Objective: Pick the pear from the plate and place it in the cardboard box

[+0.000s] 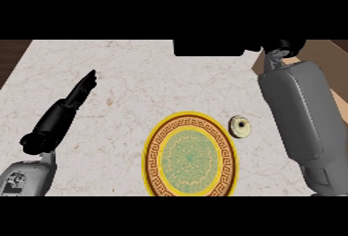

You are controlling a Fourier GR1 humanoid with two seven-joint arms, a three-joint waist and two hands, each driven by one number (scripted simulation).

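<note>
Judging by the plate (153, 138), which carries no pear, the pick looks done. The right hand (284, 47) is up at the cardboard box (339, 83) by the far right corner of the counter (136, 60); whether it is spread or closed on the pear I cannot tell, and the pear itself shows nowhere. The left hand (85, 85) rests at the left, fingers straight and together. What probably remains is the release into the box
</note>
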